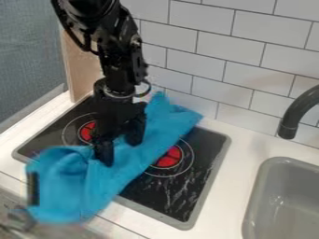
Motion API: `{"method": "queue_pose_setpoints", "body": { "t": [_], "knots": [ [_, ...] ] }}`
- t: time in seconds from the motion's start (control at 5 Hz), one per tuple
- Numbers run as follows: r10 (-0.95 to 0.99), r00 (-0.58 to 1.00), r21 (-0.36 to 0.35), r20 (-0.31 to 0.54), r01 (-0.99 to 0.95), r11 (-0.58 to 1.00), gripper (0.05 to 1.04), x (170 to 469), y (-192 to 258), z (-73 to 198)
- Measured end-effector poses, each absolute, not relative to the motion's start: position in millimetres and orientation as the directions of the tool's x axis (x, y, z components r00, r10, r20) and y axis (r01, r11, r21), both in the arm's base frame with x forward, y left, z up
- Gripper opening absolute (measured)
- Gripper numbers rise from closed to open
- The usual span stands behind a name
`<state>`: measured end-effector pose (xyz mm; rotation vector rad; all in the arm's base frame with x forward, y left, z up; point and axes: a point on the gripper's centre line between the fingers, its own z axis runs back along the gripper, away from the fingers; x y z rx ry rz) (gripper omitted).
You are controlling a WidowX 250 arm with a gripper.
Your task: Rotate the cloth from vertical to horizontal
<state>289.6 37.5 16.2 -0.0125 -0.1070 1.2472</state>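
Diagonally across a black glass stovetop (205,147) set in a white counter (227,186), a long blue cloth (168,123) lay beneath my black two-fingered hand (120,152), its long axis slanting from the near edge, lower left, toward the white tiled wall (240,81). My fingers stood wide apart near its middle; the turn, I judged, depended on swinging that slant level.
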Motion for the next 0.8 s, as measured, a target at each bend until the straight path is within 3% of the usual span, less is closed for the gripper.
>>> {"method": "queue_pose_setpoints", "body": {
  "t": [0.4,0.8],
  "knots": [
    [0.812,0.583,-0.085,0.027,-0.808,0.583,0.999,297.0,20.0,16.8],
    [0.529,0.847,-0.046,-0.047,-0.531,0.846,0.999,285.1,6.7,19.3]
  ]
}}
